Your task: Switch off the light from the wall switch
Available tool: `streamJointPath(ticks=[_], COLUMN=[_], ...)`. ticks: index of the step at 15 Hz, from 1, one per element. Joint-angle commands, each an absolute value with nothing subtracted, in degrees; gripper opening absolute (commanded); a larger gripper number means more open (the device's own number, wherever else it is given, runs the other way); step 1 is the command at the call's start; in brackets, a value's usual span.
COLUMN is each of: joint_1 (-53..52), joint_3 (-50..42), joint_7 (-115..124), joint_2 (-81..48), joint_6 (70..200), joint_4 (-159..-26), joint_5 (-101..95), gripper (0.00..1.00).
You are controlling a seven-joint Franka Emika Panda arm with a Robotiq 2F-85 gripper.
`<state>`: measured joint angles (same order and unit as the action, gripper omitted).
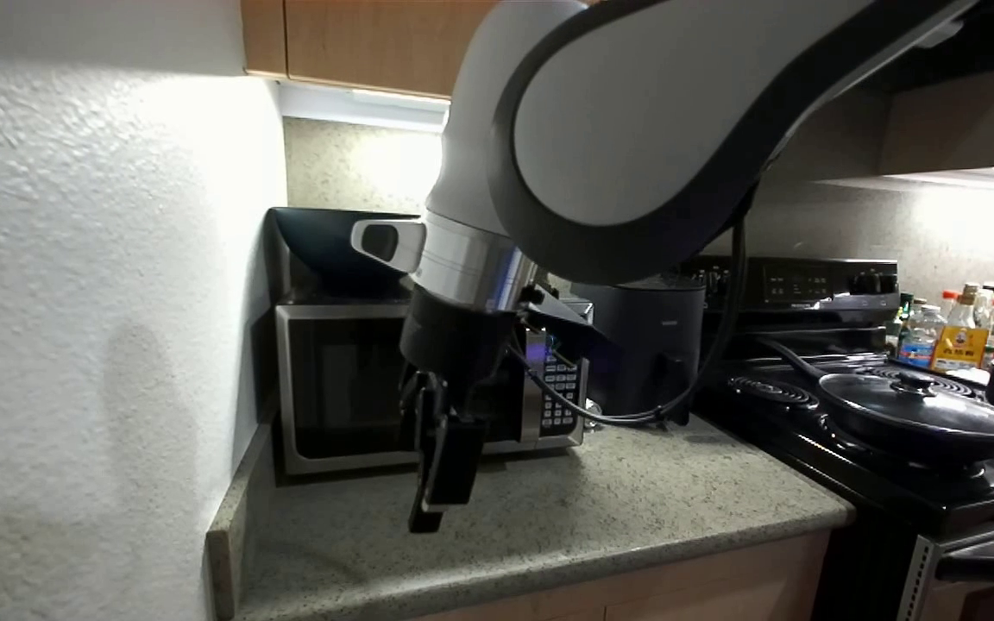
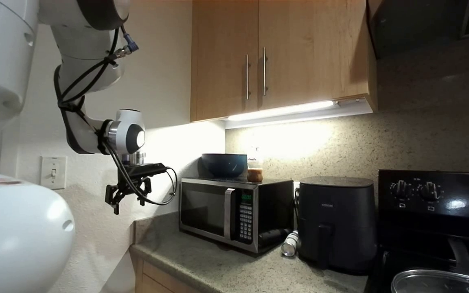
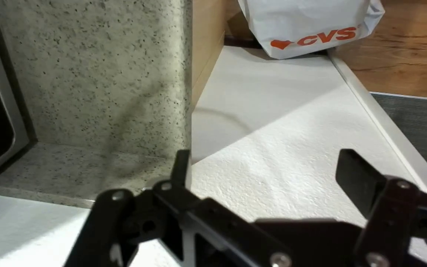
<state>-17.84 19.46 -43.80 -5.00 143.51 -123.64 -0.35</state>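
1. In an exterior view, the robot arm (image 1: 635, 129) comes in from the upper right, its end effector (image 1: 439, 514) pointing down in front of the microwave (image 1: 346, 379). How far the fingers (image 1: 456, 466) stand apart is hard to judge from this angle.
2. There, the microwave stands on the speckled countertop (image 1: 652, 492), close to the wall (image 1: 100, 259). A dark bowl (image 1: 333, 241) sits on top of it and an air fryer (image 1: 635, 345) stands beside it. Farther right, a lidded pan (image 1: 920, 423) rests on the stove (image 1: 915, 496), with bottles (image 1: 963, 341) grouped near it.
3. In an exterior view, the wall switch (image 2: 53, 173) is mounted on the wall to the left of the end effector, which hangs in the air apart from it. The switch is flipped up.
4. There, the light (image 2: 281, 111) under the cabinet (image 2: 299, 53) is lit. A jar (image 2: 255, 170) with brown contents stands beside the bowl, and a small container (image 2: 290, 244) lies between microwave and air fryer.
5. In the wrist view, the end effector's fingers are spread wide, the wall showing through the gap. The countertop fills the upper left; a white bag (image 3: 306, 18) lettered "CVS" is at the top.
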Motion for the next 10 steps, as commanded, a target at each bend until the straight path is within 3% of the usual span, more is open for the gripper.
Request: streamJointPath(ticks=[1,10], joint_1=[-20.1,-23.1], joint_3=[22.1,25.5], joint_7=[-44.9,-43.5], joint_2=[-8.3,-13.3], joint_6=[140.9,138.2], joint_4=[-120.6,-116.3], joint_5=[-2.1,-4.5], gripper=[1.00,1.00])
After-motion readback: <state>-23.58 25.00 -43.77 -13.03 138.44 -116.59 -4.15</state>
